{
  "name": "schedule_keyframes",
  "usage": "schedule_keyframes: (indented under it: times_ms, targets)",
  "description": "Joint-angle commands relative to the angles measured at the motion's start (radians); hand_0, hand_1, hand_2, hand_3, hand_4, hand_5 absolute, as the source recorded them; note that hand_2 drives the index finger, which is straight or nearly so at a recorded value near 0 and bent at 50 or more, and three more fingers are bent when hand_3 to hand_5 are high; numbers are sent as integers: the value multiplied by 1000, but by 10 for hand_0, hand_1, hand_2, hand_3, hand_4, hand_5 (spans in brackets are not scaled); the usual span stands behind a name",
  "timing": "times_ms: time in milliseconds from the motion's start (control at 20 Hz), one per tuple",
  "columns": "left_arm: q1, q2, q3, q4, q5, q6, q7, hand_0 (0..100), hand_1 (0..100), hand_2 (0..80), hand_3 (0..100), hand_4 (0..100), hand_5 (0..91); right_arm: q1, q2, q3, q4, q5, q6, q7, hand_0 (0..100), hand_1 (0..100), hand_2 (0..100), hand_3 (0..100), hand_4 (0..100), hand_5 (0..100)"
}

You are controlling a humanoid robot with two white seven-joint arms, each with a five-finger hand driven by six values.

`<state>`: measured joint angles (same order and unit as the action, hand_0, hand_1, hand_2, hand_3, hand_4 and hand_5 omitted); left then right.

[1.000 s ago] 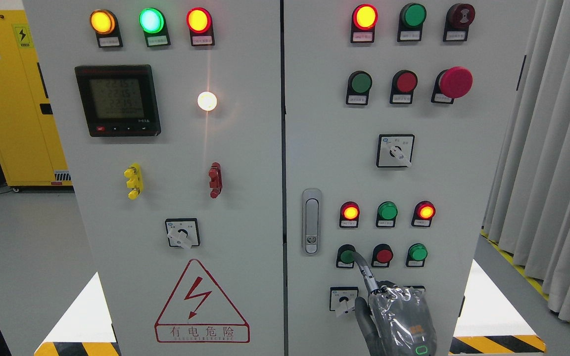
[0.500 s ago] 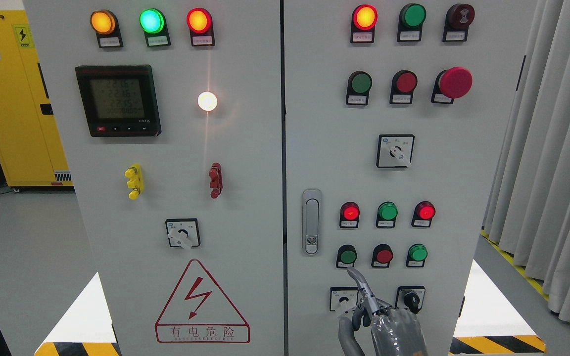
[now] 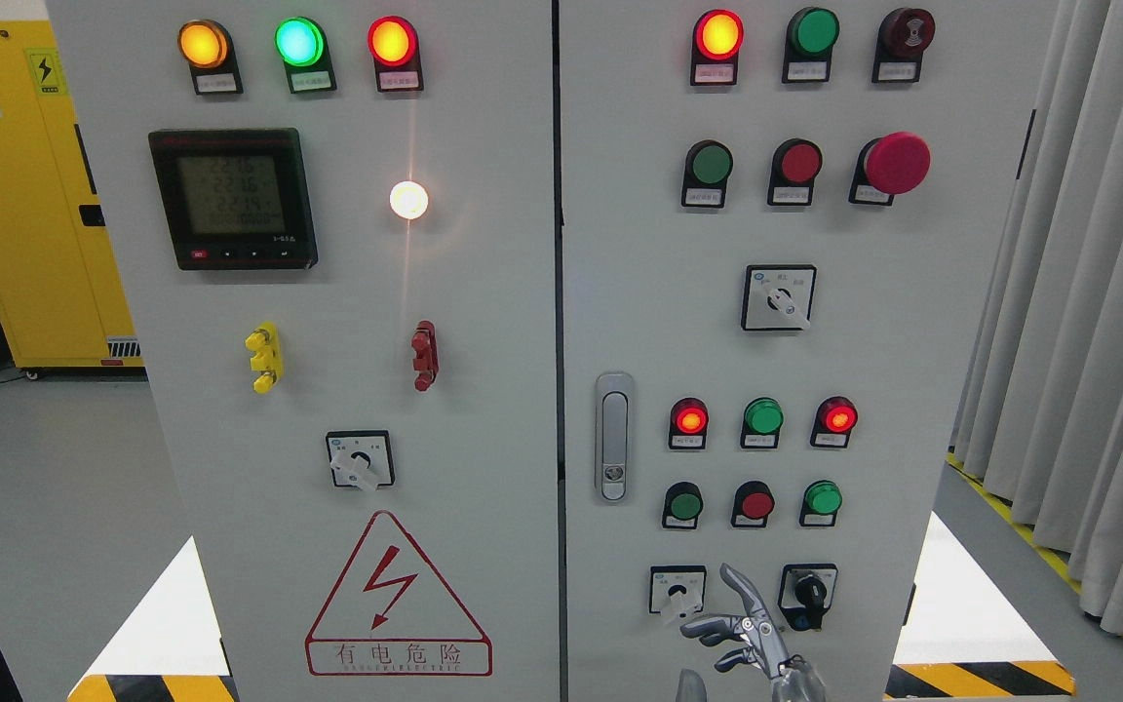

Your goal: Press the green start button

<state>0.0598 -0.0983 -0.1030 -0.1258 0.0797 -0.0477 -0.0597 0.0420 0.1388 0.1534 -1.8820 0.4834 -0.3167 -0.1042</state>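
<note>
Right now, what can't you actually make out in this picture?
- Head view: most of the right hand and all its arm, cut off by the bottom edge.
- The small labels under the green button and its neighbours: print too small to read.
- The meter display: digits too blurred.
- The left hand: out of view.
</note>
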Motion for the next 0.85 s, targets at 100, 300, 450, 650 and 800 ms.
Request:
schedule_keyframes:
  times_ms: [100,300,450,650,800]
  targets:
    - [0,0,0,0,0,0,0,120,556,0,0,0,0,33,-1,46,-59,-135,-25,29,853,744,0,0,0,0]
    - [0,0,0,0,0,0,0,120,556,0,0,0,0,36,-1,48,-57,-146,-30,38,745,739,0,0,0,0]
    - [0,0,0,0,-1,0,0,120,556,0,0,0,0,42,-1,48,-57,-146,-32,38,718,739,0,0,0,0]
    - [0,0,0,0,0,0,0,120,556,0,0,0,0,44,-1,48,-57,-146,-32,38,668,739,0,0,0,0]
    - [0,0,0,0,0,0,0,120,556,0,0,0,0,47,-1,49,-57,-146,-32,40,644,739,0,0,0,0]
